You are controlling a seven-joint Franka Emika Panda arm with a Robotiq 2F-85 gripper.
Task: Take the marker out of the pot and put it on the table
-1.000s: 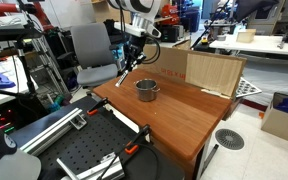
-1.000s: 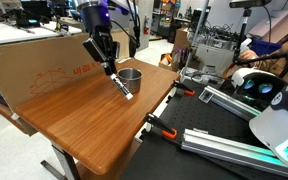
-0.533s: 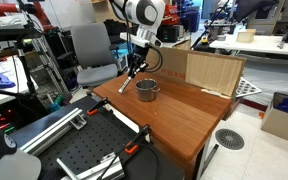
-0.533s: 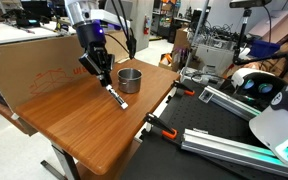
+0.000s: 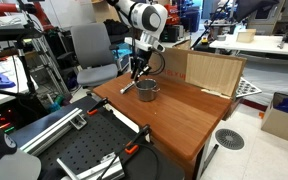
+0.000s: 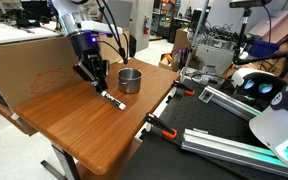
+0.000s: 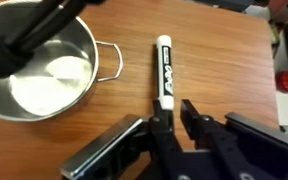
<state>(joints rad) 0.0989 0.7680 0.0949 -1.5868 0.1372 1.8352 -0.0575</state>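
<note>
The marker (image 7: 164, 70), white with black lettering, lies along the reddish-brown table (image 7: 234, 70) just right of the steel pot (image 7: 39, 75). Its near end is at my fingertips, partly hidden by one finger. My gripper (image 7: 176, 118) has its jaws close together, but opening around that end. In both exterior views the gripper (image 6: 94, 84) (image 5: 136, 76) is low over the table beside the pot (image 6: 130, 80) (image 5: 147, 91). The marker (image 6: 112, 100) slants down from it and touches or nearly touches the wood. The pot looks empty.
A large cardboard sheet (image 6: 34, 65) stands along the table's back edge, and an upright wooden panel (image 5: 212, 70) stands at its far end. A black perforated board with clamps (image 5: 89, 150) adjoins the table. An office chair (image 5: 92, 50) is behind.
The gripper has carried the marker away from the pot and down. The marker hung in the air before and now lies at the tabletop beside the pot.
</note>
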